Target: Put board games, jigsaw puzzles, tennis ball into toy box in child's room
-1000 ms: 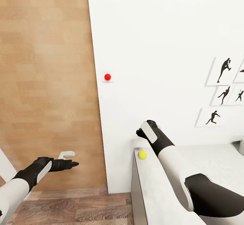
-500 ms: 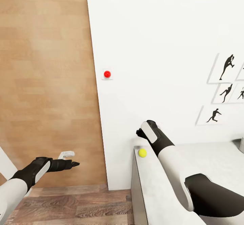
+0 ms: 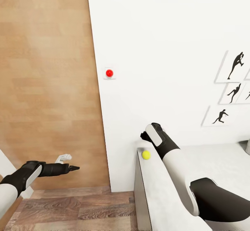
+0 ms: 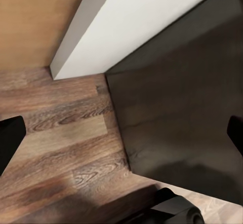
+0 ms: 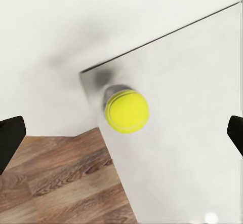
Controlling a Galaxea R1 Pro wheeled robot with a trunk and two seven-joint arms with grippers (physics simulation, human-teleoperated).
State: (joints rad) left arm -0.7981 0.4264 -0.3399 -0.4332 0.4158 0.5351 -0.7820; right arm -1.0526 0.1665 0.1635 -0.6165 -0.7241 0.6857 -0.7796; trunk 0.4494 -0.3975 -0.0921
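The tennis ball point(image 3: 146, 154) is a small yellow-green ball lying at the far left corner of the pale grey-white table point(image 3: 215, 168). My right gripper point(image 3: 143, 136) hangs just above and behind the tennis ball. In the right wrist view the ball point(image 5: 126, 111) lies below the right gripper point(image 5: 122, 135), whose black fingertips point(image 5: 10, 138) stand wide apart, so it is open and empty. My left gripper point(image 3: 71, 168) reaches out over the floor left of the table. In the left wrist view the left gripper point(image 4: 122, 133) is open and holds nothing.
A wood-panelled door point(image 3: 48, 85) fills the left. The white wall carries a red button point(image 3: 109, 73) and black silhouette pictures point(image 3: 232, 85). Wood-plank floor point(image 3: 69, 206) lies below. The table's dark side panel point(image 4: 177, 107) is close to my left hand.
The whole head view has shifted, so wall and ball sit slightly higher. My left arm has drawn back to the left and a little lower. The right gripper stays over the ball.
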